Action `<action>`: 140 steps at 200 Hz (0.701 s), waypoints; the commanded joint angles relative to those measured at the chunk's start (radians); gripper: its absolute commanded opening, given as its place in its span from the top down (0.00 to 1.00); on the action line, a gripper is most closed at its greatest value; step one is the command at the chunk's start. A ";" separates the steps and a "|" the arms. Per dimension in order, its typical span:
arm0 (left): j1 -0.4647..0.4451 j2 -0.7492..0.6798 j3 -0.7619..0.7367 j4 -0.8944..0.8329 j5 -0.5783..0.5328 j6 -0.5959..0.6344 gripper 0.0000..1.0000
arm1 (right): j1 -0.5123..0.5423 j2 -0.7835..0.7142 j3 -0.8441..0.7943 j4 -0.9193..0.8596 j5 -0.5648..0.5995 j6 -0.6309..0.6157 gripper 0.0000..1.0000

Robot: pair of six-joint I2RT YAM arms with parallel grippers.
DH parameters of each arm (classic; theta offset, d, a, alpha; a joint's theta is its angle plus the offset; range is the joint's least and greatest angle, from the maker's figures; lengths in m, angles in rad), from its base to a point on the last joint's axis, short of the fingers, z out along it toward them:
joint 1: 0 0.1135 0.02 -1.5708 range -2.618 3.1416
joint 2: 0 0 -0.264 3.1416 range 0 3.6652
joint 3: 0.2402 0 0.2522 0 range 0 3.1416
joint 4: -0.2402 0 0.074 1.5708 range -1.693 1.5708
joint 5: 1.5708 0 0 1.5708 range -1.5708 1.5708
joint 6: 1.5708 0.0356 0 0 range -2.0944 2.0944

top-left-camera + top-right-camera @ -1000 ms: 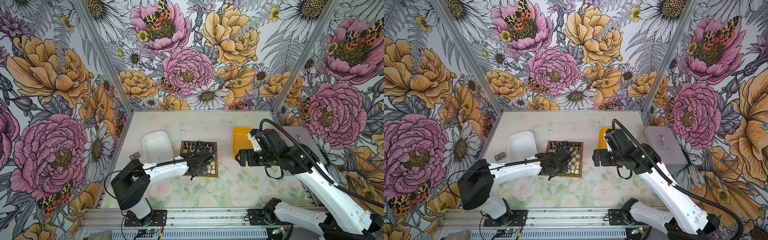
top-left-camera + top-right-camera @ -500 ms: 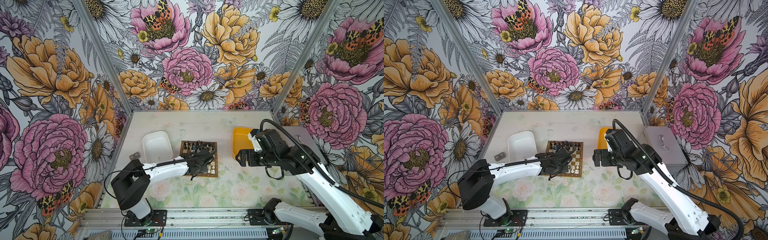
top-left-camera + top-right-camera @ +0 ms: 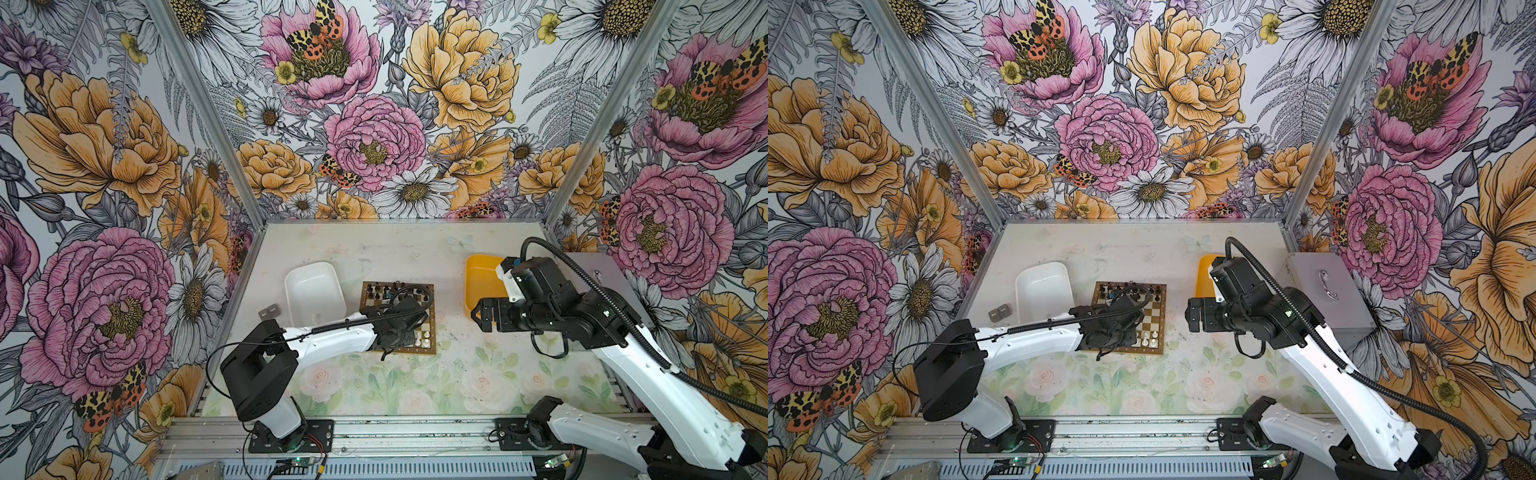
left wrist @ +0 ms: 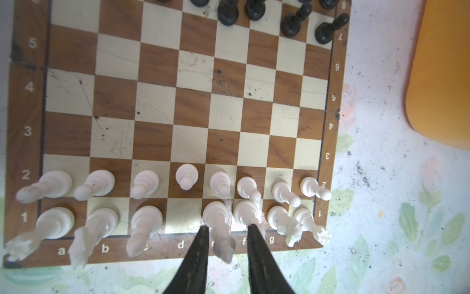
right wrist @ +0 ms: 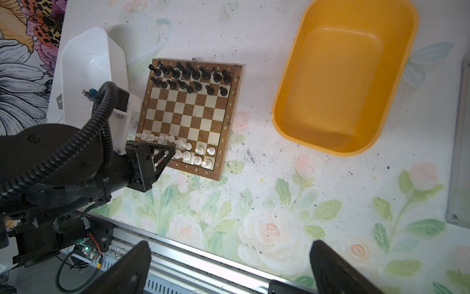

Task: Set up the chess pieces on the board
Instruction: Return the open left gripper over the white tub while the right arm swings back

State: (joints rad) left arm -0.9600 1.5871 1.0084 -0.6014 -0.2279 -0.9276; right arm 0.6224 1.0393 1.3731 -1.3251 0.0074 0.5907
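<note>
The board (image 4: pixel 193 101) lies mid-table, seen too in both top views (image 3: pixel 427 322) (image 3: pixel 1153 316). Black chess pieces (image 5: pixel 189 76) fill its two far rows. White chess pieces (image 4: pixel 187 175) fill the two near rows, except square d1, which is bare. My left gripper (image 4: pixel 226 226) is low over the near edge and open. Its fingers (image 4: pixel 201 244) flank the tall white piece on e1 (image 4: pixel 216 216) with a gap on each side. My right gripper (image 3: pixel 478 316) hangs wide open above the table to the right of the board, holding nothing.
A white tray (image 3: pixel 313 295) stands left of the board and a yellow tray (image 5: pixel 343 76) to its right, behind my right arm. A grey metal box (image 3: pixel 1325 291) sits at the far right. Two small grey blocks (image 3: pixel 270 311) lie by the left wall.
The left gripper's jaws have parted, letting go of the tall white piece on e1. Neither arm has moved noticeably.
</note>
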 commanded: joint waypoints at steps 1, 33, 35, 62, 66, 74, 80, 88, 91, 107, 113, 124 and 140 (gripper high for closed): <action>-0.001 -0.042 0.001 -0.009 0.012 0.003 0.71 | -0.004 0.005 0.027 0.000 0.015 0.000 0.00; -0.001 -0.096 0.015 -0.075 -0.014 0.001 0.69 | -0.004 0.016 0.038 0.001 0.018 -0.006 0.00; 0.000 -0.100 0.015 -0.081 -0.017 0.001 0.69 | -0.004 0.015 0.039 0.001 0.019 -0.006 0.00; 0.008 -0.191 0.028 -0.170 -0.055 -0.008 0.67 | -0.004 0.032 0.051 0.004 0.025 -0.012 0.00; 0.011 -0.210 0.031 -0.184 -0.062 -0.011 0.66 | -0.004 0.035 0.053 0.005 0.024 -0.013 0.00; 0.020 -0.245 0.037 -0.218 -0.078 -0.014 0.65 | -0.003 0.041 0.056 0.011 0.025 -0.014 0.00; 0.030 -0.270 0.042 -0.248 -0.091 -0.015 0.64 | -0.003 0.047 0.058 0.016 0.025 -0.015 0.00; 0.055 -0.298 0.053 -0.300 -0.110 -0.022 0.63 | -0.003 0.059 0.060 0.023 0.022 -0.018 0.00; 0.062 -0.311 0.056 -0.320 -0.117 -0.024 0.63 | -0.001 0.063 0.062 0.026 0.022 -0.020 0.00; 0.156 -0.366 0.051 -0.408 -0.138 -0.012 0.60 | 0.002 0.097 0.075 0.048 0.010 -0.029 0.00; 0.198 -0.389 0.037 -0.430 -0.139 -0.001 0.60 | 0.004 0.110 0.080 0.061 0.004 -0.031 0.00; 0.293 -0.435 0.004 -0.443 -0.115 0.033 0.60 | 0.008 0.133 0.083 0.086 -0.004 -0.033 0.00; 0.424 -0.491 -0.048 -0.446 -0.087 0.086 0.59 | 0.011 0.174 0.094 0.121 -0.020 -0.037 0.00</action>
State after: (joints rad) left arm -0.6739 1.1641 1.0241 -0.9466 -0.3080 -0.9169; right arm 0.6235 1.1683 1.4284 -1.2816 0.0036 0.5751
